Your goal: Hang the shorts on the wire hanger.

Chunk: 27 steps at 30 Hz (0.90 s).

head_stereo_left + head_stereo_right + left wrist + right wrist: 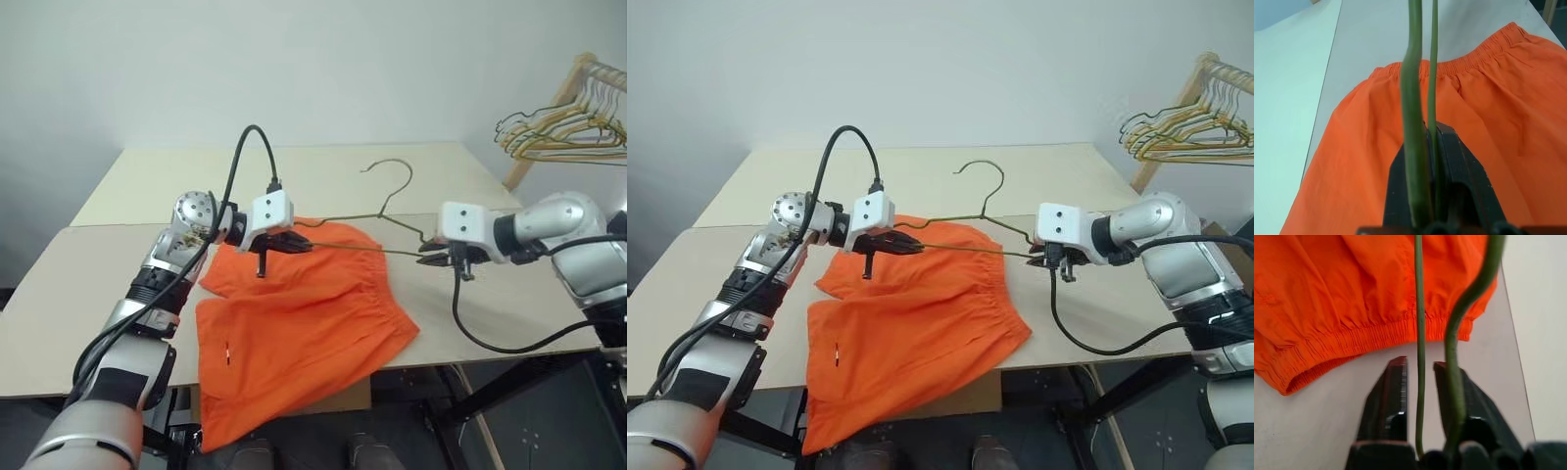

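Our left hand (294,242) clamped the wire hanger (377,227) and our right hand was closing on it above the shorts (294,323), which lay unhung on the worktop (118,294).

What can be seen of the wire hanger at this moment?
The wire hanger is one thin olive-grey metal wire, triangular with a curved hook that points toward the far side of the table. It is held off the table, roughly level, above the orange shorts. The left hand is shut on one end corner. At the other corner, the right hand has its fingers around the wire, a slight gap showing.
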### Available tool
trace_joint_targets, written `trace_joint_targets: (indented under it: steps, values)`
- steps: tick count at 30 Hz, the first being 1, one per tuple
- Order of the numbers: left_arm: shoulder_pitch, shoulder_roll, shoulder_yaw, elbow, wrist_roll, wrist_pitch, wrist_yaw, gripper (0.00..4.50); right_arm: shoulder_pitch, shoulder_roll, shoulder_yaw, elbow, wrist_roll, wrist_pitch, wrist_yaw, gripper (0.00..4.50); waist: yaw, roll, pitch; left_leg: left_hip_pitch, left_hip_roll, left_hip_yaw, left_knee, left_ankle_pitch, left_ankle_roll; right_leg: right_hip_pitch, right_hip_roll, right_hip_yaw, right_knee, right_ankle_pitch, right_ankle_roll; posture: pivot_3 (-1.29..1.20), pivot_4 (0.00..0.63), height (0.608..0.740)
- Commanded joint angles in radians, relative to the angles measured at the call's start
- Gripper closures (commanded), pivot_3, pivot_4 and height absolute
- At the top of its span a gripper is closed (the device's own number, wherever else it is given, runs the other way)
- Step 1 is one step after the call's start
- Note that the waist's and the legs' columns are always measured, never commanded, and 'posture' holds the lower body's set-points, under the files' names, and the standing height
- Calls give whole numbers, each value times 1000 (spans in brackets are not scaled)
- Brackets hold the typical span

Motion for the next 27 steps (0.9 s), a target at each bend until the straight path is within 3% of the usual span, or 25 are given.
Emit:
trace_joint_targets:
  steps: [1, 6, 7, 12, 16, 20, 23, 27]
  values:
    - [-23, 4, 35, -14, -18, -13, 2, 4500, -27, 6, -27, 13, -23, -32, 27, 4468, 6, 0, 0, 0, 0, 0, 0, 0, 0, 0, 0, 0, 0, 0, 0, 71, 0, 740]
    - [-15, -7, 64, 21, -61, -120, -37, 4500, -18, 2, -70, -4, 16, -22, 72, 4468, 17, 0, 0, 0, 0, 0, 1, 0, 0, 0, 0, 0, 0, -1, -1, 69, 0, 740]
    - [-20, -5, 69, 36, -75, -125, -64, 3959, -5, -7, -82, -17, 31, -15, 86, 4500, 18, 0, 0, 0, 0, 0, 1, 0, 0, 0, 0, 0, 0, 0, -2, 68, 0, 740]
    - [-71, 34, 96, 176, -91, -244, -173, 2592, 156, -83, -192, -128, 119, 73, 117, 4500, 24, 0, 0, 0, 0, 0, 0, 0, 0, 0, 0, -1, 0, 0, -2, 70, 0, 740]
    - [-118, 48, 145, 284, -93, -256, -122, 1354, 420, -157, -347, -205, 231, 319, 88, 4500, 38, 0, 0, -4, 0, -2, 2, 0, 0, -1, 0, -4, -1, -1, -3, 72, 0, 740]
    - [-92, 57, 175, 257, -119, -220, -139, 159, 599, -179, -467, -235, 313, 582, 26, 4500, 50, 0, 0, -4, 0, -2, 3, -1, 0, -1, -1, -3, 0, 0, -1, 79, 0, 740]
    - [-8, 55, 189, 125, -147, -204, -131, 75, 652, -178, -515, -215, 376, 814, -23, 4500, 47, 0, 0, -3, 1, -1, 5, 0, -1, 0, 0, -3, 1, -1, -2, 90, 0, 740]
    - [81, 53, 191, -40, -194, -146, -137, 75, 627, -141, -515, -112, 419, 984, -83, 4500, 47, 0, 0, 2, 2, -1, 5, 0, -1, 3, 1, -3, 1, -4, -3, 104, 0, 740]
